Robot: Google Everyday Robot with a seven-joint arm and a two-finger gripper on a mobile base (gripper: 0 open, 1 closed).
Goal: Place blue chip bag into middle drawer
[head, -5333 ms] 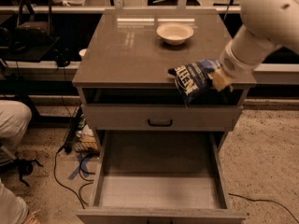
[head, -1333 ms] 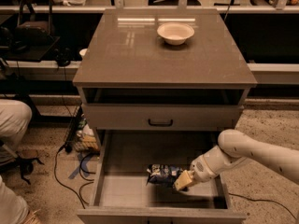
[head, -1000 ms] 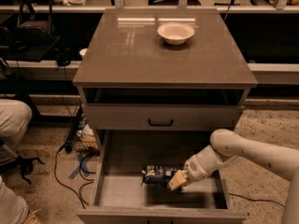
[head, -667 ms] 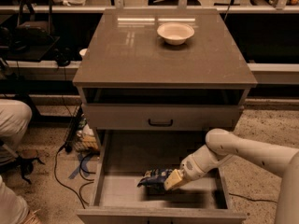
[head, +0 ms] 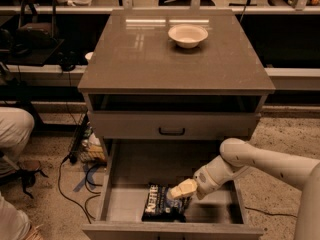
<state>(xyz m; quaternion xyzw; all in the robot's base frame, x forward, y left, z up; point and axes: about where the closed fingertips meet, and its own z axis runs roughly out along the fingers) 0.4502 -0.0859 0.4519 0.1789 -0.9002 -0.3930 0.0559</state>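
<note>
The blue chip bag (head: 161, 203) lies flat on the floor of the pulled-out middle drawer (head: 131, 176), near its front wall, white lettering facing up. My gripper (head: 181, 189) reaches in from the right on a white arm and sits at the bag's upper right corner, touching or just over it. The rest of the drawer floor is bare.
A white bowl (head: 187, 35) stands at the back of the cabinet top (head: 150, 59). The drawer above, with a black handle (head: 171, 131), is closed. A person's legs (head: 14, 130) are at the left, with cables (head: 75, 176) on the floor beside the cabinet.
My gripper has carried the bag lower and to the left inside the drawer. The bag now rests flat on the drawer floor near the front.
</note>
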